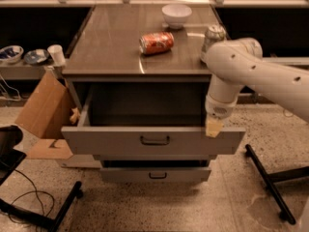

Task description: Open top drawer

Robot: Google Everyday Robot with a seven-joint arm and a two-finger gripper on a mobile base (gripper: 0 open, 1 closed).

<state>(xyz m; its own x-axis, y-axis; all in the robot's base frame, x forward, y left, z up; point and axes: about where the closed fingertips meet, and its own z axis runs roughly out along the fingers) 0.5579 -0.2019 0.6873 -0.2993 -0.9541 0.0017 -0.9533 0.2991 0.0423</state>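
Observation:
The top drawer point(111, 140) is the widest grey front, with a small dark bar handle point(154, 140) at its centre. It stands pulled well out from the cabinet, and its deep grey box shows empty and dark inside. My gripper point(213, 127) hangs from the white arm point(241, 69), which reaches in from the right. The gripper sits at the top rim of the drawer front near its right end, touching or just behind it. A narrower lower drawer front point(155, 174) with a like handle shows below, slightly out.
On the cabinet top point(111, 42) lie a red can on its side point(157, 42), a white bowl point(176, 14) and an upright silver can point(213, 34). A cardboard box point(46, 110) leans at the left. Black stand legs point(268, 182) lie on the floor at the right.

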